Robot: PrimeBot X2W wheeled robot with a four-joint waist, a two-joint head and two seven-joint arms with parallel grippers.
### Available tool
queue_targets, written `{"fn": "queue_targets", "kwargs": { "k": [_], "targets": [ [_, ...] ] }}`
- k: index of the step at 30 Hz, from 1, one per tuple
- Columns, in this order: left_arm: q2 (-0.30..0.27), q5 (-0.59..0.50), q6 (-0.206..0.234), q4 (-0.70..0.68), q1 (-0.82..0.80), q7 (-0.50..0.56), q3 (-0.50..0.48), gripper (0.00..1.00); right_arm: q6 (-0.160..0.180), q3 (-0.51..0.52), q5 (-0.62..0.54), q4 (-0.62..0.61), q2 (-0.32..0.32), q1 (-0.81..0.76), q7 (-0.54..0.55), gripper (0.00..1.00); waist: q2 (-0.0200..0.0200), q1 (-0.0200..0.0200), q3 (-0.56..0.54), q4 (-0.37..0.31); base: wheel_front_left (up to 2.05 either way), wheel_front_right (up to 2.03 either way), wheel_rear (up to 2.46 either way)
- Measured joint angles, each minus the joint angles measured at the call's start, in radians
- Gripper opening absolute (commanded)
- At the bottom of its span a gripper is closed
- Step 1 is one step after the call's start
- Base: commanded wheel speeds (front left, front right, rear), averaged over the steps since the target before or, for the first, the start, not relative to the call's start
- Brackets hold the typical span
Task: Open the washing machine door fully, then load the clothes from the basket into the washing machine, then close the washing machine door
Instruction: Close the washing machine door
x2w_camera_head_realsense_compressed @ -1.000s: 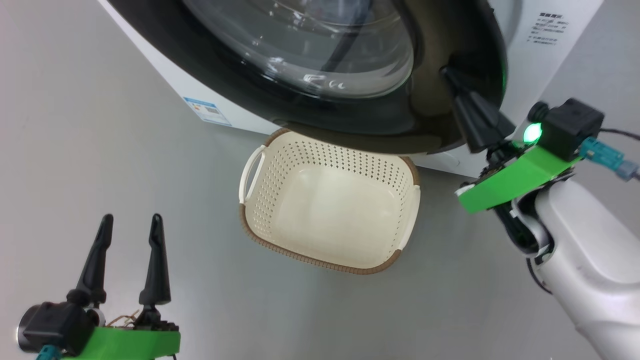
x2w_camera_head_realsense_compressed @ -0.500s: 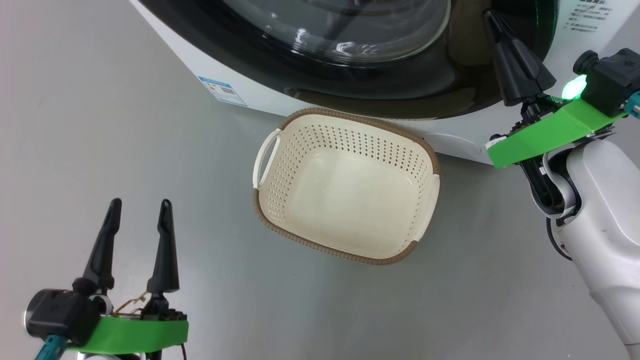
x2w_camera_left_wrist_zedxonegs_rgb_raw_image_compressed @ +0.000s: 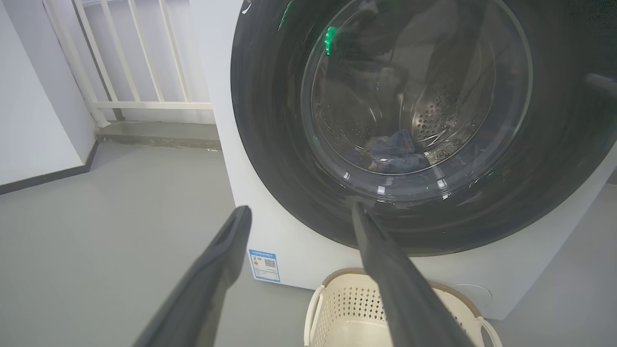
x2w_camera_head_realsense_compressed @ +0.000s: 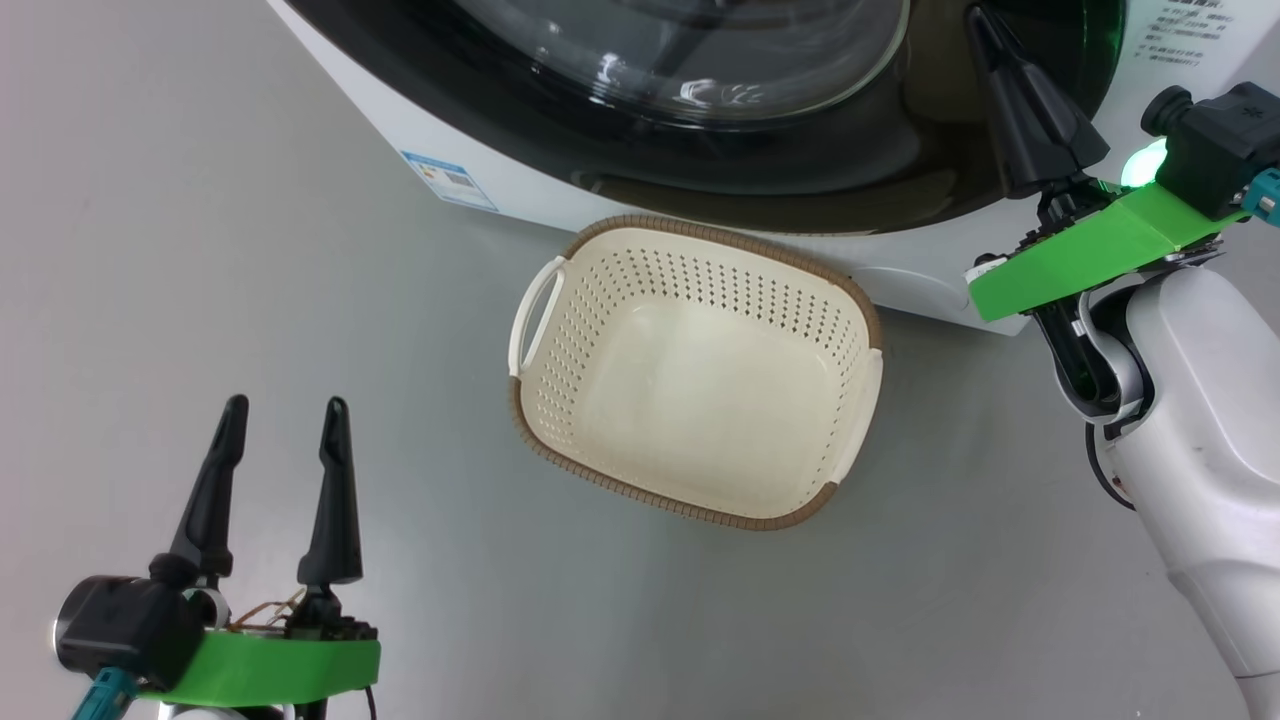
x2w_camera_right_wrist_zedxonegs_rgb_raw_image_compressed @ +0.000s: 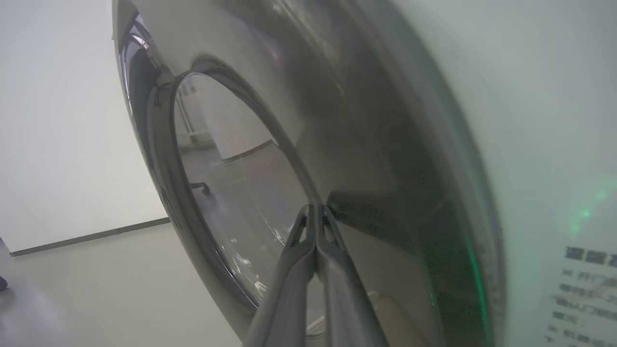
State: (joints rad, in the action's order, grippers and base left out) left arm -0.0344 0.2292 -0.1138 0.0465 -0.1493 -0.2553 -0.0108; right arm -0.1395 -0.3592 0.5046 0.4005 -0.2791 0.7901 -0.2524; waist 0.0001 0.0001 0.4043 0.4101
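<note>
The washing machine [x2w_camera_left_wrist_zedxonegs_rgb_raw_image_compressed: 217,96] fills the top of the head view, its white front [x2w_camera_head_realsense_compressed: 930,290] showing under the door. The washing machine door [x2w_camera_head_realsense_compressed: 850,170] is glossy black and lies against that front. Through its glass I see the clothes [x2w_camera_left_wrist_zedxonegs_rgb_raw_image_compressed: 397,156] as a dark blue heap in the steel drum. The basket [x2w_camera_head_realsense_compressed: 690,280] stands empty on the floor just before the machine. My right gripper [x2w_camera_head_realsense_compressed: 978,15] is shut, its tip [x2w_camera_right_wrist_zedxonegs_rgb_raw_image_compressed: 315,207] against the door's black right part. My left gripper [x2w_camera_head_realsense_compressed: 286,402] hangs open at the lower left, well clear of the basket, holding nothing.
Smooth grey floor [x2w_camera_head_realsense_compressed: 250,250] spreads left of and in front of the basket. A blue label [x2w_camera_head_realsense_compressed: 450,180] marks the machine's lower left corner. A white railing [x2w_camera_left_wrist_zedxonegs_rgb_raw_image_compressed: 120,62] and a white wall with dark skirting [x2w_camera_left_wrist_zedxonegs_rgb_raw_image_compressed: 38,120] stand left of the machine.
The head camera has shifted, so the whole picture slid. The right gripper stays shut against the door's right part. The left gripper and the basket have not visibly moved.
</note>
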Motion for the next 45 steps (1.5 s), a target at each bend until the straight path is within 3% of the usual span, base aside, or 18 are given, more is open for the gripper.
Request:
{"fn": "queue_targets", "kwargs": {
  "k": [2, 3, 6, 7, 8, 20, 45],
  "targets": [
    [0.000, 0.000, 0.000, 0.004, 0.000, 0.000, -0.002, 1.00, 0.000, -0.004, 0.006, 0.000, -0.001, 0.000, 0.000, 0.00, 0.0000, 0.0000, -0.008, -0.003, 0.00, 0.00, 0.00],
    [0.000, 0.000, 0.000, 0.006, 0.000, 0.000, -0.003, 1.00, 0.001, -0.008, 0.008, 0.000, -0.003, 0.000, 0.000, 0.17, 0.0000, 0.0000, -0.012, -0.004, 0.00, 0.00, 0.00],
    [0.000, -0.001, 0.000, 0.014, 0.000, 0.000, -0.008, 1.00, 0.005, -0.026, 0.013, -0.002, -0.008, -0.005, -0.001, 0.47, 0.0000, 0.0000, -0.027, -0.010, 0.00, 0.00, 0.00],
    [0.000, -0.002, 0.000, 0.016, 0.000, 0.000, -0.012, 1.00, 0.006, -0.032, 0.021, -0.004, -0.008, -0.010, -0.001, 0.78, 0.0000, 0.0000, -0.032, -0.013, 0.00, 0.00, 0.00],
    [0.000, -0.002, 0.000, 0.018, 0.000, 0.000, -0.016, 1.00, 0.006, -0.038, 0.030, -0.007, -0.008, -0.018, -0.001, 1.00, 0.0000, -0.0001, -0.038, -0.016, 0.00, 0.00, 0.00],
    [0.000, -0.030, -0.011, 0.040, 0.012, 0.000, -0.067, 1.00, 0.006, -0.086, 0.050, -0.065, -0.004, -0.153, -0.001, 1.00, 0.0000, -0.0001, -0.102, -0.084, 0.00, 0.00, 0.00],
    [-0.023, -0.049, -0.015, 0.052, 0.053, 0.000, -0.090, 1.00, 0.006, 0.031, 0.031, -0.165, 0.027, -0.392, -0.001, 1.00, 0.0000, -0.0001, -0.195, -0.224, 0.00, 0.00, 0.00]
  ]
}}
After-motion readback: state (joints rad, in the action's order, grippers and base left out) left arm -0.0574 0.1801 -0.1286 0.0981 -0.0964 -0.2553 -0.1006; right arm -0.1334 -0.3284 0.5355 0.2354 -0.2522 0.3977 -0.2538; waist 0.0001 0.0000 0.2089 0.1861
